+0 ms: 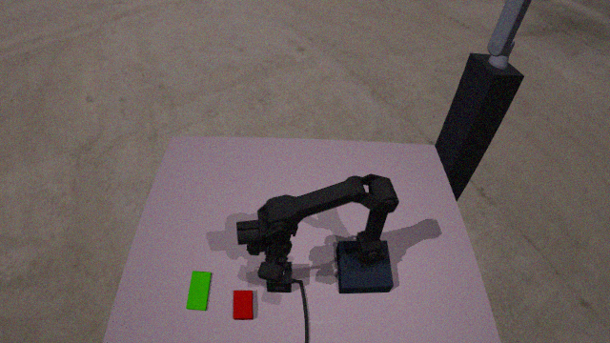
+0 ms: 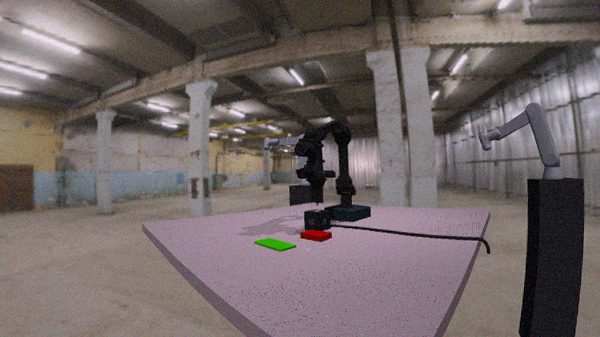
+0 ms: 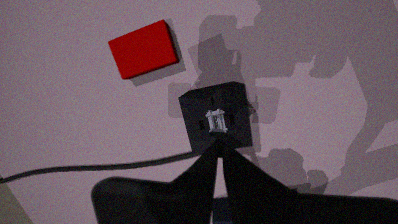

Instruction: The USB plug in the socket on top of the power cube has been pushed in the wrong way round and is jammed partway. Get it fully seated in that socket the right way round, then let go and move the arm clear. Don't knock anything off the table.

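Note:
The black power cube (image 1: 279, 287) (image 2: 318, 220) (image 3: 232, 97) stands on the table, turned slightly in the wrist view, with dark slots in its top. My gripper (image 2: 317, 203) (image 3: 219, 149) points down over the cube, shut on the USB plug. The silvery metal of the plug (image 3: 216, 121) shows just beyond the fingertips, over the middle of the cube's top. A small pale bit also shows between fingertips and cube in the exterior view. The fingers hide the rest of the plug, and I cannot tell whether its tip is above or inside the socket.
A red block (image 1: 243, 305) (image 2: 316, 235) (image 3: 144, 49) lies near the cube, and a flat green block (image 1: 198, 291) (image 2: 275, 245) lies farther off. A black cable (image 1: 305, 310) (image 2: 408, 233) (image 3: 100, 167) runs from the cube past the table edge. My dark arm base (image 1: 364, 278) stands beside the cube.

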Tool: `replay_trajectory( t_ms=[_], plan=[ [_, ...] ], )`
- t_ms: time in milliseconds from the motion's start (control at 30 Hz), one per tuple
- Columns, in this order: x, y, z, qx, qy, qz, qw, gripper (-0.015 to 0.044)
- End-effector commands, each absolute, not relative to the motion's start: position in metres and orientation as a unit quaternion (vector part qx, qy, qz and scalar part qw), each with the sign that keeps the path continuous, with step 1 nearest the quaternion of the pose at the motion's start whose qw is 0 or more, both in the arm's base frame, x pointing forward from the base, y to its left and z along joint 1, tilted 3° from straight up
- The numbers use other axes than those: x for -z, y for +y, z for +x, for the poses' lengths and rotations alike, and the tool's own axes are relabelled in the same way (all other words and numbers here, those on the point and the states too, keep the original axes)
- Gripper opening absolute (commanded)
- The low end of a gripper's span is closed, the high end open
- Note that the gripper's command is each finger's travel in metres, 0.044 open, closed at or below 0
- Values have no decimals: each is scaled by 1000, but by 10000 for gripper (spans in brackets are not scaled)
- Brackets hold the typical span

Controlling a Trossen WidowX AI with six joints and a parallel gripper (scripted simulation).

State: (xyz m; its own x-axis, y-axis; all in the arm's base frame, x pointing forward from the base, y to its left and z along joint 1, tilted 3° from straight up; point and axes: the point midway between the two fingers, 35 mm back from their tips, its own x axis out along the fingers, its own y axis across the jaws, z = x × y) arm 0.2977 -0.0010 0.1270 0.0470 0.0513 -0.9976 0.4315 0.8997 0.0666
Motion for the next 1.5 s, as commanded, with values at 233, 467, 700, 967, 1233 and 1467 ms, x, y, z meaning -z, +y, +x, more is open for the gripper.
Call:
replay_trajectory(
  t_ms=[233, 467, 700, 967, 1233, 1467],
  plan=[
    [-126, -1, 297, 231, 651, 276, 668, 0],
    [-126, -1, 297, 289, 628, 335, 640, 0],
    [-126, -1, 297, 345, 599, 393, 607, 0],
    [-126, -1, 297, 406, 559, 454, 562, 0],
    [-126, -1, 297, 462, 514, 510, 512, 0],
    [-126, -1, 297, 507, 469, 555, 463, 0]
  ],
)
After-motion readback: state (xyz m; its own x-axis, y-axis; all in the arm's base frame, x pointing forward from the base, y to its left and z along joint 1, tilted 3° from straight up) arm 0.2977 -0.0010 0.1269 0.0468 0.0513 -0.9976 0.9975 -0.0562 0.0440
